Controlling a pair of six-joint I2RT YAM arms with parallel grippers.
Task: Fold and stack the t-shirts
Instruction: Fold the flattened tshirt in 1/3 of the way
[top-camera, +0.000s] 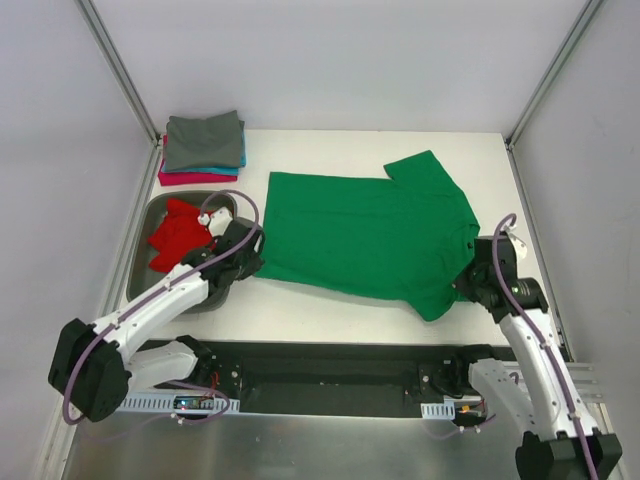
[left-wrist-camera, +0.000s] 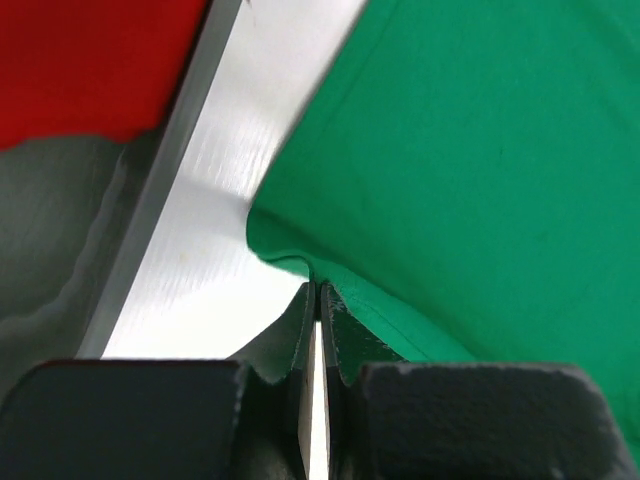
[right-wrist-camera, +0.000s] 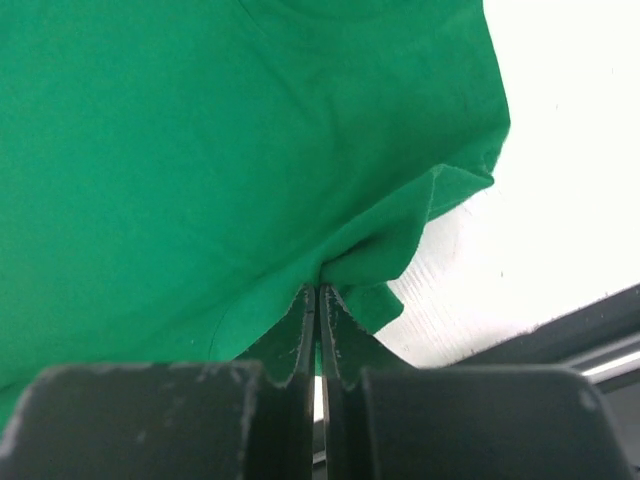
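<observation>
**Two arms grip a green shirt at opposite ends**

A bright green t-shirt (top-camera: 365, 235) lies spread nearly flat across the middle of the white table (top-camera: 330, 312), its hem towards the left and its sleeves towards the right. One sleeve points to the far edge and the other to the near edge.

The left gripper (left-wrist-camera: 317, 298) sits at the near-left corner of the hem. Its fingers are pressed together on the rolled edge of the green cloth, just beside the rim of the grey metal tray (top-camera: 143, 255). The right gripper (right-wrist-camera: 317, 296) pinches a small bunched fold of the same shirt at the near-right sleeve, close to the table's front edge, with its fingers drawn tight on the fabric.

A red t-shirt (top-camera: 178, 235) lies crumpled inside the tray, to the left of the green one. Beyond the tray, at the far-left corner of the table, three folded shirts sit in a stack. The grey t-shirt (top-camera: 205, 138) is on top, the teal t-shirt (top-camera: 222, 168) shows beneath it, and the pink-magenta t-shirt (top-camera: 190, 179) is at the bottom.
</observation>
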